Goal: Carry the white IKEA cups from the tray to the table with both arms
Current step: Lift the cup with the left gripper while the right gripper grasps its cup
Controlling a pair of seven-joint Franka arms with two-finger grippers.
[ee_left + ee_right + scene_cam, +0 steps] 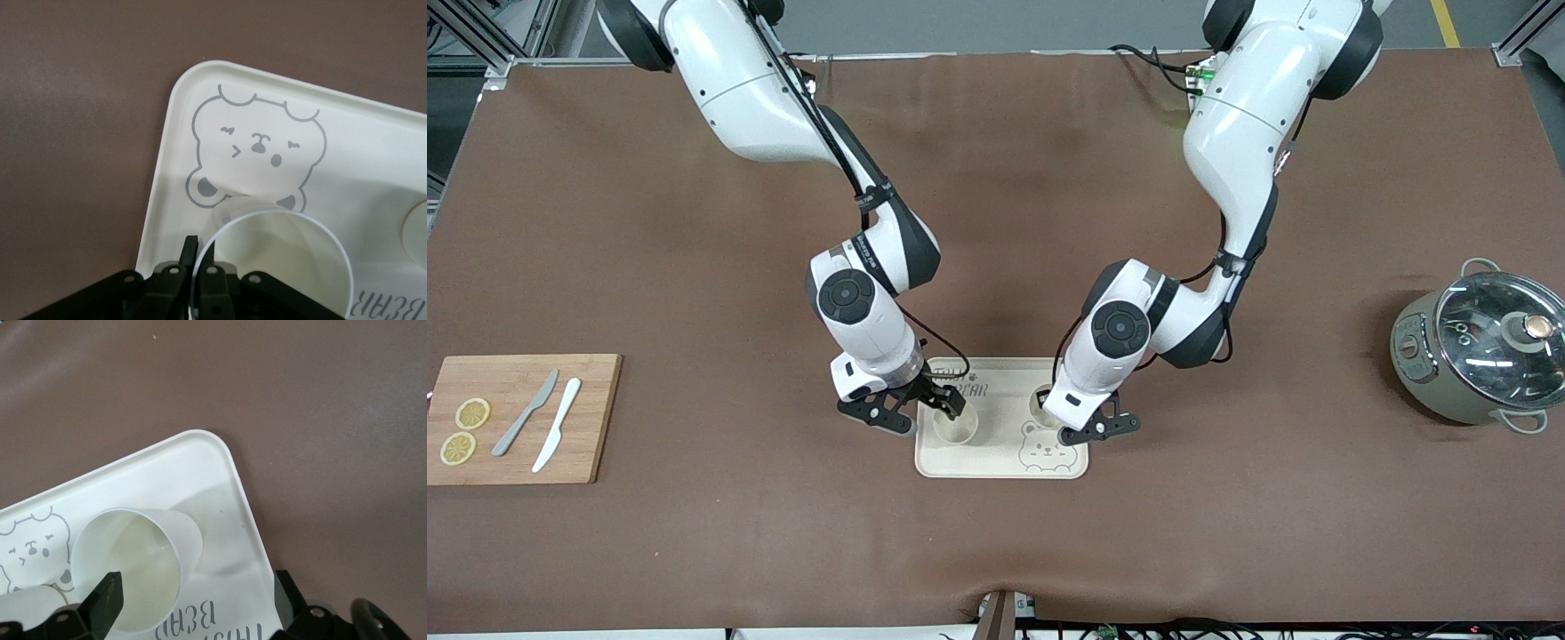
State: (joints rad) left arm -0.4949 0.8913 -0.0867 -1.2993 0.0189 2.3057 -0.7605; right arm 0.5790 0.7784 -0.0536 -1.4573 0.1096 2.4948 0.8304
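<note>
Two white cups are on the cream bear-print tray (996, 467). My left gripper (1072, 434) is shut on the rim of one cup (1040, 400), at the tray's end toward the left arm. In the left wrist view its fingers (191, 250) pinch the cup's wall (280, 260) beside the bear print; I cannot tell if the cup's base touches the tray (173, 167). My right gripper (918, 413) is open, low over the tray's other end. The second cup (955, 428) stands upright there. In the right wrist view this cup (133, 577) is beside one finger (107, 600), not gripped.
A wooden cutting board (596, 418) with two lemon slices, a grey knife (525, 425) and a white knife (557, 436) lies toward the right arm's end. A grey-green pot with a glass lid (1480, 351) stands toward the left arm's end. A brown mat covers the table.
</note>
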